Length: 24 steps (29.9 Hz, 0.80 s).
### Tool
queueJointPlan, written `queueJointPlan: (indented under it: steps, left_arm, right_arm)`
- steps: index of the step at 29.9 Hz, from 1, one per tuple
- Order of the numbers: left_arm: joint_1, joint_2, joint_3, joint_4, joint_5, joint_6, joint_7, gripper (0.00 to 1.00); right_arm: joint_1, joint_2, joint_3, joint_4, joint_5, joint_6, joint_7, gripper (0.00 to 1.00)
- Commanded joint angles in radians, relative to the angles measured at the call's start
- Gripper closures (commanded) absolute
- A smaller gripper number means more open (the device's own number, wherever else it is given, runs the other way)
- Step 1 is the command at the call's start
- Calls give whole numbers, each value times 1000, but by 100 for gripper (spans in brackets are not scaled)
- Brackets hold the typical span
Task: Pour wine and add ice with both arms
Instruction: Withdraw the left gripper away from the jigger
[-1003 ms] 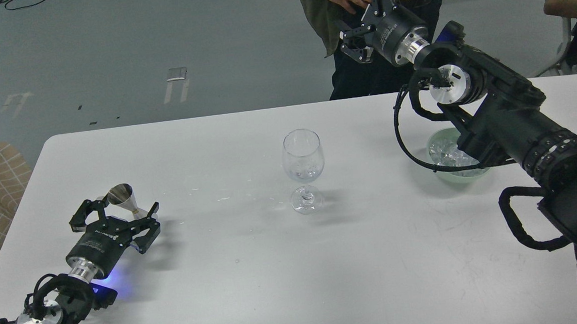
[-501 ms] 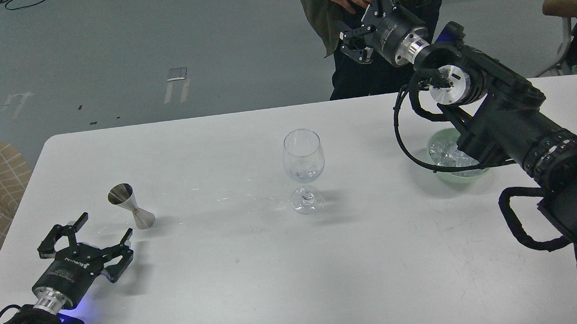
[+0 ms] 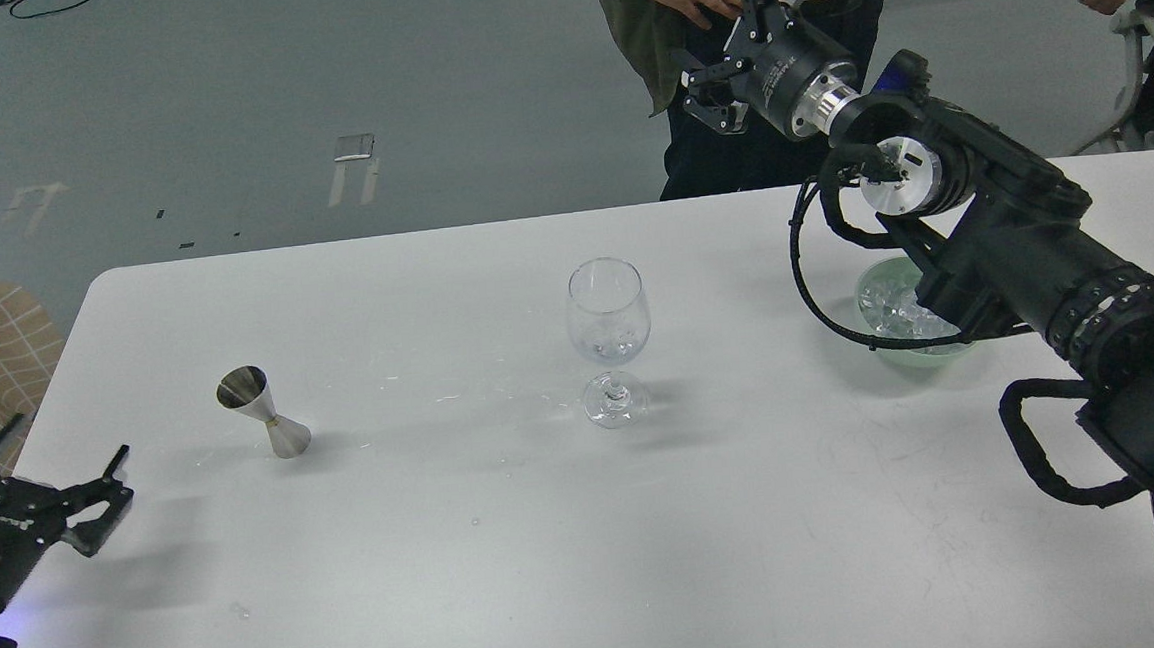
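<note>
While left gripper [image 3: 49,451] gapes low over table edge, right gripper [image 3: 734,29] raised high, fingers spread.

Clear ice [image 3: 891,305] in green bowl [image 3: 870,284]

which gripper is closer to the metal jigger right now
Left. The left gripper sits open near the table's left edge, just left of and below the jigger. The right gripper is raised beyond the table's far edge, well right of the jigger, past the wine glass.
</note>
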Motion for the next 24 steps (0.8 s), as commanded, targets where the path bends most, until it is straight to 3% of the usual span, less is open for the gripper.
queueJointPlan:
  steps: [1, 4, 6, 8, 10, 11, 12, 14, 17, 24]
  left_arm:
    - [-146, 59, 6, 98, 24, 0, 0, 2]
    - [-257, 77, 14, 191, 85, 0, -7, 2]
    - [-333, 77, 35, 258, 162, 0, -67, 2]
    - [-414, 77, 101, 298, 287, 0, -189, 2]
    - [-436, 74, 147, 298, 345, 0, -263, 2]
    - [-456, 71, 190, 298, 389, 0, -350, 2]
    - [-465, 71, 212, 298, 406, 0, -392, 2]
    - [-496, 71, 314, 298, 463, 0, -548, 2]
    - [-534, 70, 409, 298, 474, 0, -622, 2]
    - [-556, 63, 499, 298, 461, 0, -636, 2]
  right_arm:
    - [1, -4, -35, 5, -2, 2, 3, 0]
    - [4, -7, -81, 10, -2, 2, 6, 0]
    - [4, -14, -89, 11, -2, 2, 6, 0]
    - [4, -20, -89, 13, -2, 2, 8, 0]
    - [3, -22, -89, 13, -2, 2, 8, 0]
    - [3, -24, -90, 13, -2, 3, 6, 0]
    - [3, -24, -90, 13, -2, 3, 8, 0]
    - [3, -24, -90, 13, -3, 3, 6, 0]
    - [3, -30, -94, 16, -6, 5, 6, 0]
    - [0, -132, -228, 125, -62, -3, 11, 0]
